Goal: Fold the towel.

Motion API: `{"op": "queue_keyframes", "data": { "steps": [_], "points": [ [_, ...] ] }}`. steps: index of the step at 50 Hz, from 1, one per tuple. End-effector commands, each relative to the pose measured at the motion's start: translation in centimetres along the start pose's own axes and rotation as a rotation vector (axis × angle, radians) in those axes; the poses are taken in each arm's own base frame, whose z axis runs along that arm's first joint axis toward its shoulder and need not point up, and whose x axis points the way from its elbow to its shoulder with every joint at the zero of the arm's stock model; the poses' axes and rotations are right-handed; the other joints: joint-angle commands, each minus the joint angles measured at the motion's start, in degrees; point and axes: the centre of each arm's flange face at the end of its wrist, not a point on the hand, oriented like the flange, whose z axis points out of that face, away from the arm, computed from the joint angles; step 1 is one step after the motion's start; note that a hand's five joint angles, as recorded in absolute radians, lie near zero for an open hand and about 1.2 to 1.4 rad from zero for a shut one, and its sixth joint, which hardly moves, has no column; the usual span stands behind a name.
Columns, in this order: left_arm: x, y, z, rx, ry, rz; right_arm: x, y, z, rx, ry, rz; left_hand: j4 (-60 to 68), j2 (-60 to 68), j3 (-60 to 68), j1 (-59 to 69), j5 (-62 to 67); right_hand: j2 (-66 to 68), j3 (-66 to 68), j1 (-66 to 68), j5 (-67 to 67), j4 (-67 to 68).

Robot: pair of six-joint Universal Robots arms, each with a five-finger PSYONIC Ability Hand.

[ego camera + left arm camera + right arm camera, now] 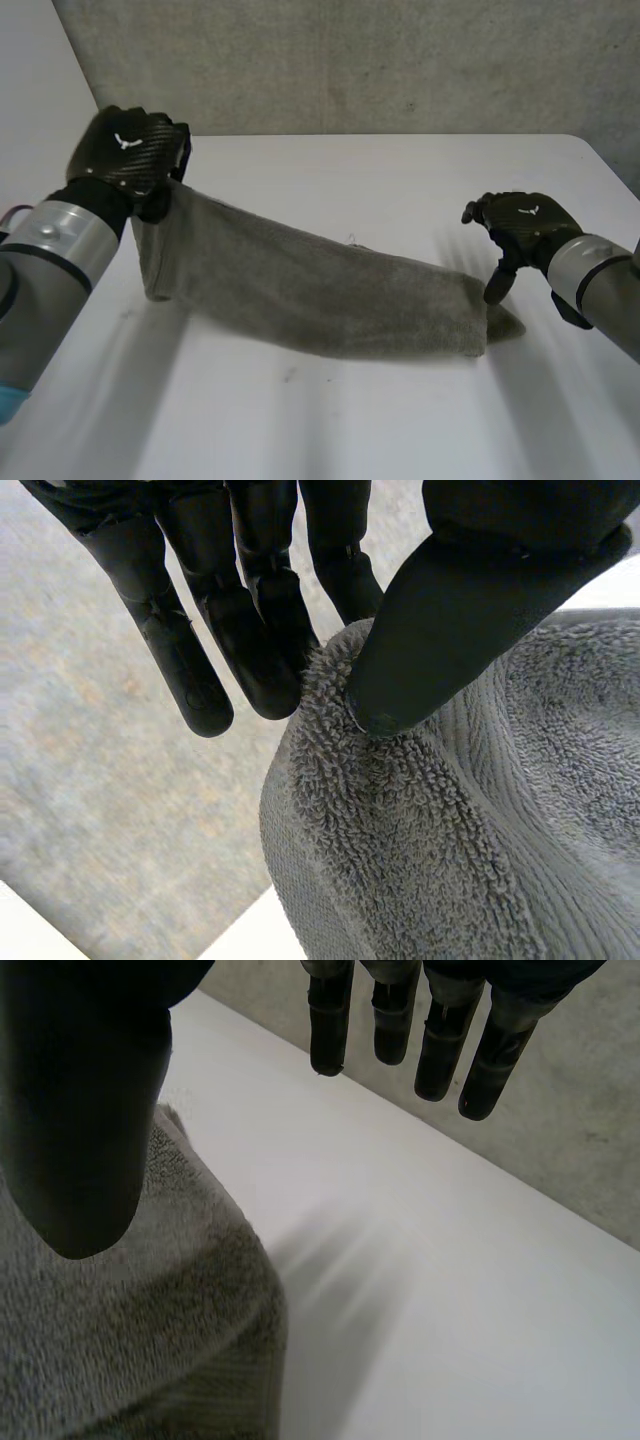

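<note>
A grey towel (310,290) stretches across the white table (400,170), folded lengthwise, with its left end lifted. My left hand (128,152) is shut on that raised end; in the left wrist view the thumb (450,620) pinches the towel's edge (420,820) against the fingers (260,630). My right hand (520,232) hovers over the towel's right end, which lies on the table. Its fingers (440,1030) are straight and its thumb (75,1110) hangs over the towel (130,1330), holding nothing.
A grey wall (350,60) runs behind the table's far edge. The table's far edge lies beyond my right hand. Bare tabletop (330,420) spreads in front of the towel.
</note>
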Motion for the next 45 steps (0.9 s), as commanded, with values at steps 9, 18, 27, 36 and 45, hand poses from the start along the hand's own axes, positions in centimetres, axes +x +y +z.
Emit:
{"op": "queue_keyframes", "data": {
  "steps": [9, 18, 27, 36, 45],
  "points": [
    [-1.2, -4.1, -4.1, 0.141, -0.049, -0.063, -2.9, -3.5, 3.4, -0.013, -0.329, 0.199, 10.26, 10.3, 10.32, 11.7, 11.1, -4.25, -3.22, -7.46, -2.83, -4.12],
    [-1.5, -4.3, -4.3, 0.147, -0.06, -0.062, -4.4, 0.1, 7.1, -0.139, -0.374, 0.216, 10.26, 10.3, 10.32, 11.7, 11.1, -0.39, 0.64, -3.6, 1.03, -0.26],
    [-2.7, -3.2, -3.4, 0.119, -0.104, -0.056, -5.0, 2.0, 7.2, -0.262, -0.418, 0.199, 10.26, 10.3, 10.32, 11.7, 11.1, 16.45, 17.47, 13.23, 17.86, 16.57],
    [-4.5, -0.8, -0.2, 0.097, -0.136, -0.045, -3.1, -2.3, 8.0, -0.098, -0.33, 0.096, 10.26, 10.3, 10.32, 11.7, 11.1, 64.66, 65.69, 61.45, 66.08, 64.79],
    [-7.6, -5.0, 7.4, 0.4, -0.22, -0.01, 1.7, -16.8, 7.3, 0.587, 0.065, -0.096, 10.26, 10.3, 10.32, 11.7, 11.1, 64.66, 65.69, 61.45, 66.08, 64.79]
  ]
}}
